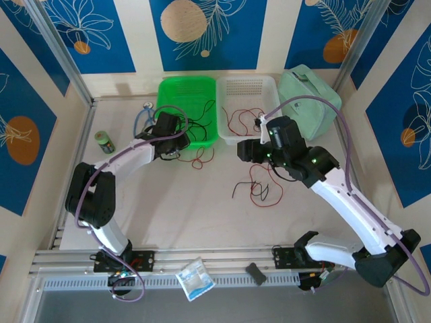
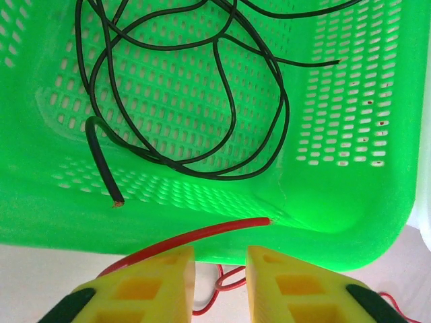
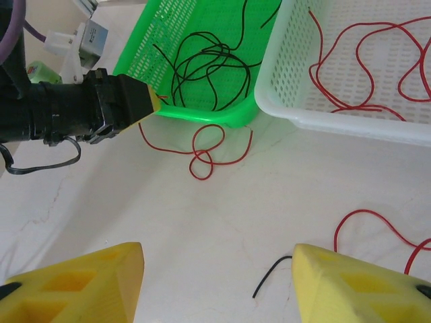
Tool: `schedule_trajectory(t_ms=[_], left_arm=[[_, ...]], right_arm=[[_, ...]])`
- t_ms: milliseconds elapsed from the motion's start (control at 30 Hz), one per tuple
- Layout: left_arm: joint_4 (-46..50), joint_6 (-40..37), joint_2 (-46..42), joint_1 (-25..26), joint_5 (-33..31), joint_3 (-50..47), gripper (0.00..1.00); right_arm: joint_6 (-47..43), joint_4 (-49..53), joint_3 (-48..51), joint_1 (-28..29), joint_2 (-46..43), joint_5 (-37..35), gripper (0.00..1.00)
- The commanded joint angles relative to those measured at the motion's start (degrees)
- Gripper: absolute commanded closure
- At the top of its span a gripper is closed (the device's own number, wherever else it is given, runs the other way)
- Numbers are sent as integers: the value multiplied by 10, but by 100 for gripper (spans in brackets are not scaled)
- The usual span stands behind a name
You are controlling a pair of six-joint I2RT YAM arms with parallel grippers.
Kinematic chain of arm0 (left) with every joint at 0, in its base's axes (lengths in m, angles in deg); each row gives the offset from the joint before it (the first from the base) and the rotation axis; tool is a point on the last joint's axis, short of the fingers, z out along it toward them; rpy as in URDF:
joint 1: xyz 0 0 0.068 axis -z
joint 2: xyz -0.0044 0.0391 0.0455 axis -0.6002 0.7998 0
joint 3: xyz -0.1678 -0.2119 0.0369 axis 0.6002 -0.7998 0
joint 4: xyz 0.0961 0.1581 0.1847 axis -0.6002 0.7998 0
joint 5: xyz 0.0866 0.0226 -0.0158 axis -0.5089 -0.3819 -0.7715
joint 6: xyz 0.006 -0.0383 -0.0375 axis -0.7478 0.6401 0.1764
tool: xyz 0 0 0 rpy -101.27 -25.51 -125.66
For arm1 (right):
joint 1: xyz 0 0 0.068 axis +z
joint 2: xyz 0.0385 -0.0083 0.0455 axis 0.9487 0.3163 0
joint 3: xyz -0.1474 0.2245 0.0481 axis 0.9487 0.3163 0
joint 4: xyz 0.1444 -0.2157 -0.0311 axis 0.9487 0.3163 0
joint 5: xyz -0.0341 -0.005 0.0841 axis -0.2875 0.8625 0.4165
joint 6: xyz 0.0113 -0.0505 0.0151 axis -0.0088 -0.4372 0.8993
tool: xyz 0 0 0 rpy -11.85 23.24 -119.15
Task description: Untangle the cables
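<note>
Reaching forward with its elbow bent, your left arm holds the left gripper (image 2: 221,250) low against the near wall of the green basket (image 2: 337,202). Its yellow fingers sit close together with a narrow slot between them. A red wire (image 2: 202,232) runs from the left finger's tip up to the basket's rim. You cannot tell whether that wire is pinched or only lying across the finger. More red loops lie on the desk (image 1: 202,222) just in front of that wall.

Your right arm climbs the right side of the desk, folds at the elbow and points leftward. The right gripper (image 3: 217,259) hangs over bare desk in front of the white basket (image 3: 337,124). Its fingers are spread wide with nothing between them.

You have two baskets, standing just beside each other. The green one holds a tangle of black wires (image 2: 222,87). At least two strands cross there, but the exact number cannot be separated. The white one holds the thin red strands (image 3: 363,60), which look like two. On the desk beside the right arm lies one mixed knot (image 1: 259,190) of red and black wire.

Around the edges you have one blue stethoscope (image 1: 143,114), one small green bottle (image 1: 104,141) and one mint pouch (image 1: 306,97).
</note>
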Motion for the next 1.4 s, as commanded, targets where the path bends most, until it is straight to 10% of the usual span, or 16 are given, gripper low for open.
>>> schedule_trajectory(t_ms=[0,200,667,1133,1367], left_arm=[[4,-9,5,-5,-7,16,79],[4,-7,-16,-4,5,6,85],[113,-162,-143,4,-53,-89,46],[-83,-275,-43,4,-63,-131,47],[-138,-269,-5,4,-79,-119,65]], right_arm=[[16,17,14,6,-23,-5,40],[28,29,33,8,-56,-9,40],[45,10,55,9,-63,8,40],[73,19,67,24,-67,4,40],[119,-16,122,57,-51,18,40]])
